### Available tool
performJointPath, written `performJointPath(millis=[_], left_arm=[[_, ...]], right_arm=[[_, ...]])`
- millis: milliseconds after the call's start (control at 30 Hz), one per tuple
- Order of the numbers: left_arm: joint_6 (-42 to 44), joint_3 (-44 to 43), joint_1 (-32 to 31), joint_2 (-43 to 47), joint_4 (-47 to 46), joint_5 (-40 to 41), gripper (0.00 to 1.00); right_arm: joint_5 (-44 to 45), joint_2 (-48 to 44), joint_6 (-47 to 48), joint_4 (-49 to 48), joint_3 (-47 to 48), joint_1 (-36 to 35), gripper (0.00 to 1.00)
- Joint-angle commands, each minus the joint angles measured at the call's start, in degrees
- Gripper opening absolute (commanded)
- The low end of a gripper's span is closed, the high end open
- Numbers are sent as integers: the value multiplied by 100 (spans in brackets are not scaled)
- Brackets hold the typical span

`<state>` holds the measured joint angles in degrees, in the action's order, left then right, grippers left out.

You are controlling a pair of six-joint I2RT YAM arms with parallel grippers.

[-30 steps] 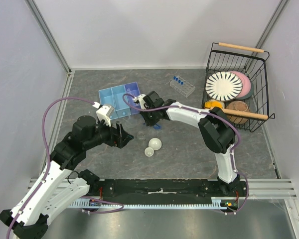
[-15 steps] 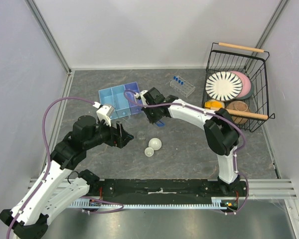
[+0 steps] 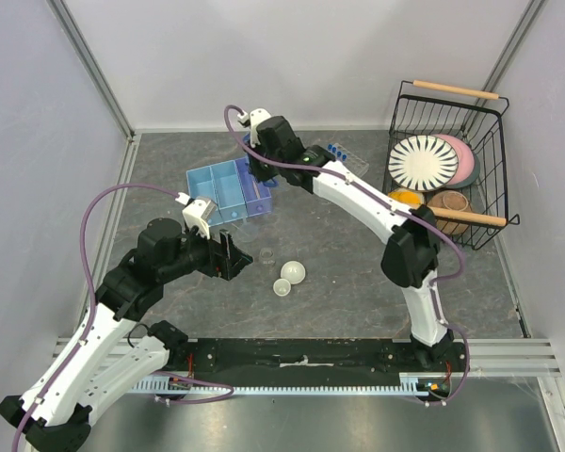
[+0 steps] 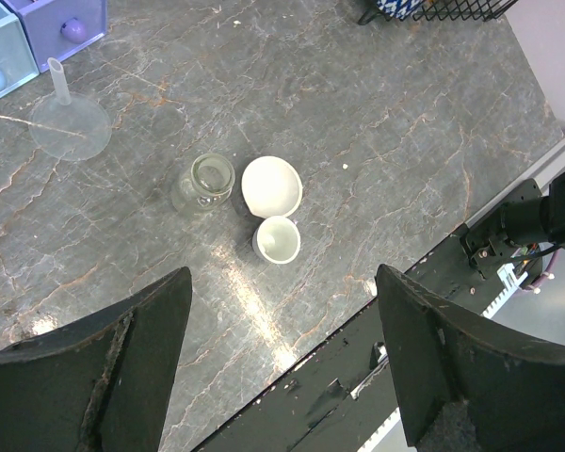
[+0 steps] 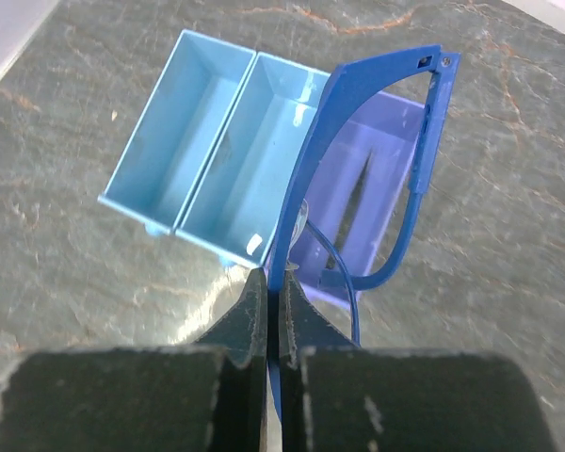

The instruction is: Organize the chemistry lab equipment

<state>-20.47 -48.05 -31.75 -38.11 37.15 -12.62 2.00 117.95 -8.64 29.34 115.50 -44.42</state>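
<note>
Right gripper (image 5: pixel 273 282): clamped on the blue-framed clear safety glasses (image 5: pixel 308 155), held above a light-blue and purple three-compartment plastic tray (image 5: pixel 184 122).
Left gripper (image 3: pixel 235 256): jaws apart, holding nothing, over the grey marbled tabletop (image 4: pixel 405 141).
Below it: two small white round dishes (image 4: pixel 271 185) side by side, with a small clear glass jar (image 4: pixel 203 184) just beside them.
Clear plastic tube rack (image 3: pixel 345 165) with blue-capped tubes: at the far end of the tabletop.

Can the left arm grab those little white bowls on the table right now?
Probably yes. The left gripper is open and empty, pointing at the white dishes. The small glass jar sits right beside them, though.
</note>
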Motion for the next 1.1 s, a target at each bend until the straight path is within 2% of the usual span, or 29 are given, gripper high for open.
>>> performJointPath(millis=[0,533,767,1067], left_arm=[[43,-73,-16,67,-181,-83,85],[87,42,-16,172,-173,-118,85],[131,68,-16,172,-181,-118,85],[157,85,-16,93,-225,-118,85]], right_arm=[[116,780,-462,-376,561,-23,0],[143,1669,-1016,-1352,833,57,0],[46,2083,-1297,-1396,1255,215,0],[-68,2328,-1464,-1204,1334,303,0]])
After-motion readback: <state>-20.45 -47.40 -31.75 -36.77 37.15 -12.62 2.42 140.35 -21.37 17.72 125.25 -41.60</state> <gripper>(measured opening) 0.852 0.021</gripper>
